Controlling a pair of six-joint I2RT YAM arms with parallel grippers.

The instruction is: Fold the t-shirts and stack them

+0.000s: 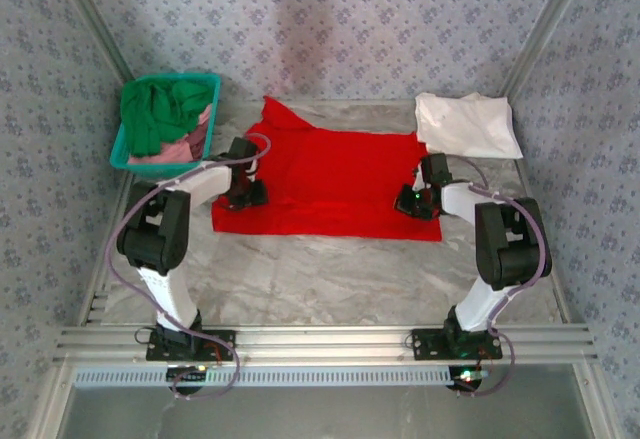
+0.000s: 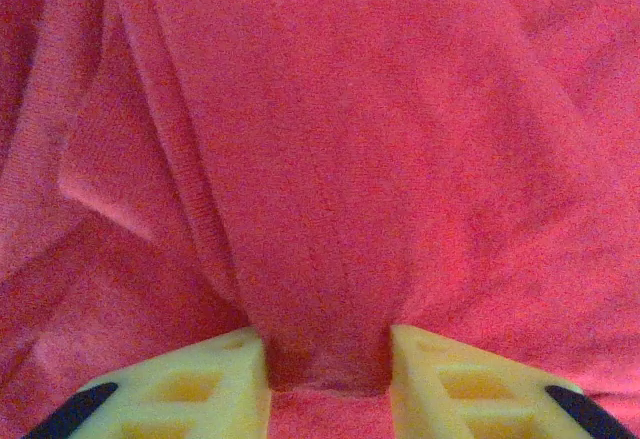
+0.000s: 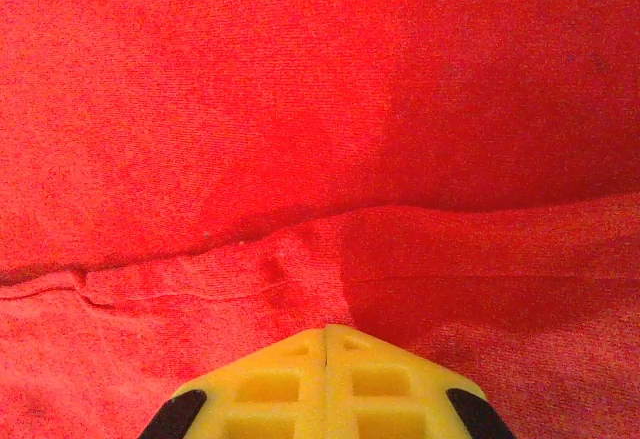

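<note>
I see the red t-shirt spread flat across the middle of the table, towards its far edge, with one sleeve sticking out towards the far left. My left gripper sits at the shirt's left edge. In the left wrist view its yellow fingers stand at a narrow gap, closing on a gathered ridge of the red cloth that fills the space between them, with creases fanning away from that spot. My right gripper is down at the shirt's near right corner. From the right wrist I see its fingers pressed fully together, tips on the red fabric just beside a hem fold. A crease runs up to the tips, but I cannot tell whether any cloth is caught between them. The white t-shirt lies loosely folded at the far right corner of the table, just beside the red one's right edge. At the far left corner stands the teal basket, holding the green t-shirt bunched on top of the pink t-shirt.
</note>
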